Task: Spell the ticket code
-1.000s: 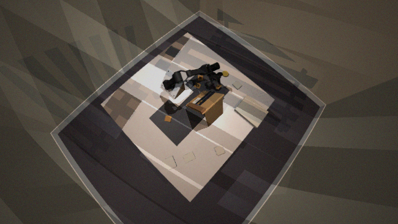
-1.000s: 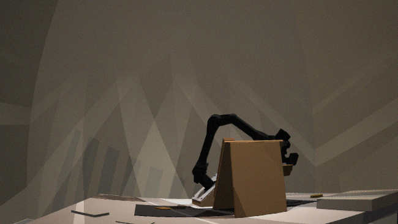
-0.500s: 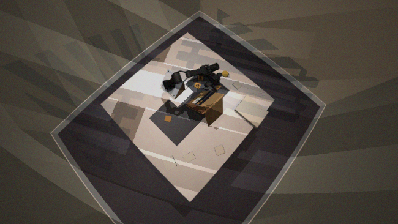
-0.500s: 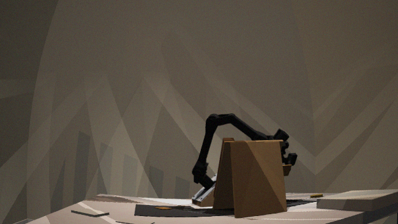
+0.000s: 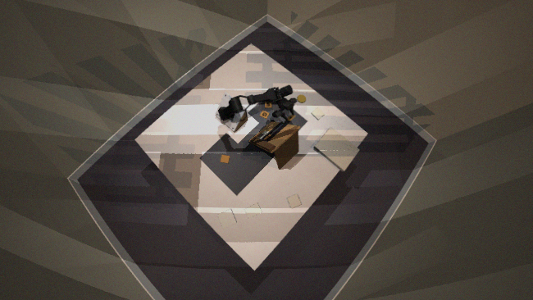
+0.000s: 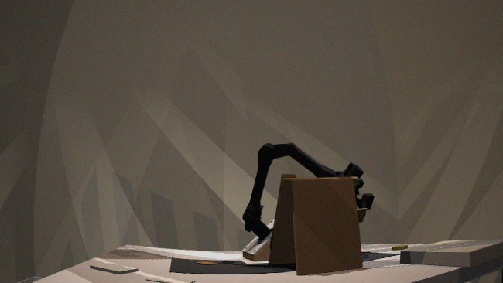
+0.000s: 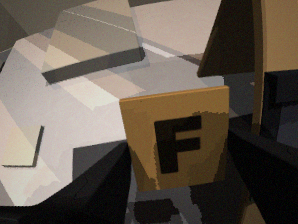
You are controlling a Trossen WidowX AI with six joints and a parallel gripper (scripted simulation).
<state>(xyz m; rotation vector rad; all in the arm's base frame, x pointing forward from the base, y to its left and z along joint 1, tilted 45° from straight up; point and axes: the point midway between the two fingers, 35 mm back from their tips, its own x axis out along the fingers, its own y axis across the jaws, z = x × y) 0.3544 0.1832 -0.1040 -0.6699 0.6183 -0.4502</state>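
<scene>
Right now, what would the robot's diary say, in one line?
gripper: shut on F tile | tile: upright, raised beside wooden board | release: not yet done

In the exterior view a dull brown wall [image 6: 217, 77] fills the frame, crossed by slanting bands of paler light and darker at the left edge. From above, a pale desk [image 5: 262, 234] lies in bright stripes and soft shadow at the centre, with a dark surface [image 5: 143, 229] around it.
</scene>
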